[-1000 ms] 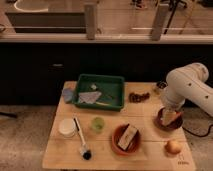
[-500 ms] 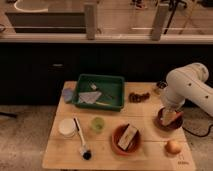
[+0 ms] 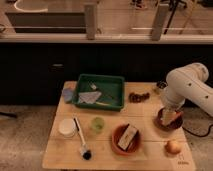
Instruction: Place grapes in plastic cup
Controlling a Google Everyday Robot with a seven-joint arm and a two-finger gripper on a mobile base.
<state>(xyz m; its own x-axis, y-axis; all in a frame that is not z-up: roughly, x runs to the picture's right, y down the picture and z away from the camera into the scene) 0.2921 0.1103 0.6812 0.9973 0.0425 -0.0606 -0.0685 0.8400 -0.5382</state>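
The grapes (image 3: 139,96), a small dark bunch, lie on the wooden table (image 3: 150,159) just right of the green tray. The plastic cup (image 3: 97,124), translucent light green, stands upright in front of the tray, left of the orange bowl. My white arm bends in from the right, and its gripper (image 3: 169,114) hangs high over a dark bowl (image 3: 161,122) at the table's right side. It is right of and nearer than the grapes, far from the cup. The jaws stand open, and I see nothing held.
A green tray (image 3: 114,80) holds paper and a utensil. An orange bowl (image 3: 116,145) with a packet, a white round container (image 3: 67,127), a blue-grey cup (image 3: 67,94), a black-tipped brush (image 3: 80,141) and an orange-yellow fruit (image 3: 173,147) share the table. A dark counter runs behind.
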